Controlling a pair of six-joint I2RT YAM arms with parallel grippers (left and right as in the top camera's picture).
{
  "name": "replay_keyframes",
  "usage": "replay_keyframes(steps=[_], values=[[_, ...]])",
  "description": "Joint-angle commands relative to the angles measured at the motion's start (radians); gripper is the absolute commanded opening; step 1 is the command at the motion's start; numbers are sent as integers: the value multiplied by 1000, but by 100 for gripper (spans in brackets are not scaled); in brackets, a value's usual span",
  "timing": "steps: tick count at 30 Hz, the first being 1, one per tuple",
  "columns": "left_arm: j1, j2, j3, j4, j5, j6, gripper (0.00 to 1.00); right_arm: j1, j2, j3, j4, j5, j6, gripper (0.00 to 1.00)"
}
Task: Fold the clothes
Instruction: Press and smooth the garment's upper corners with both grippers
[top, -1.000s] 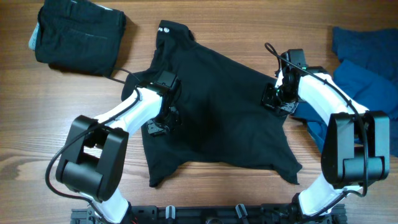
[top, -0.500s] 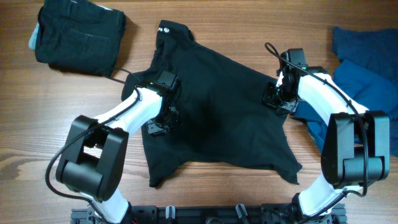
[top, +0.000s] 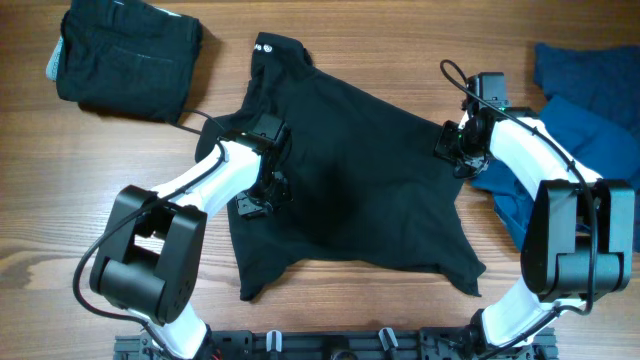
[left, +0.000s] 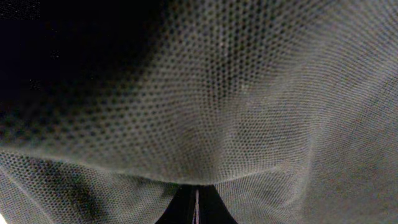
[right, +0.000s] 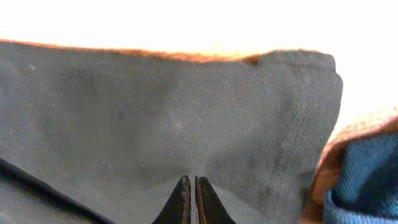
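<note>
A folded black garment (top: 125, 60) is set aside far left. At centre the black shirt (top: 350, 190) is spread flat, one side pinched by the left gripper (top: 262, 198), seemingly for folding. The right gripper (top: 450, 155) is pressed together, empty, over a sleeve. Blue garments (top: 590, 110) are piled far right.

One spread black shirt (top: 350, 190), one folded black garment (top: 125, 55), one blue heap (top: 590, 110), two robot arms (top: 210, 180).

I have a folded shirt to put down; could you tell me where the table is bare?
Bare wood: the far strip between the folded black pile and the blue clothes, and the patch outside the left arm. Crowded on the right, where shirt, right gripper and blue clothes sit close.
</note>
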Motion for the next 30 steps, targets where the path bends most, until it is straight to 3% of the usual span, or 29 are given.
replay_keyframes(steps=[1,17,20,25,30], values=[[8,11,-10,3,16,-10,4,2,32,0,27,-16,-19,4],[8,11,-10,2,16,-11,4,0,156,3,83,19,-43,4],[16,11,-10,-17,12,-89,4,-2,156,4,102,68,-55,4],[101,11,-10,-59,12,-161,4,-32,156,5,164,85,-63,4],[236,11,-10,-106,17,-160,4,-66,157,5,197,65,-65,4]])
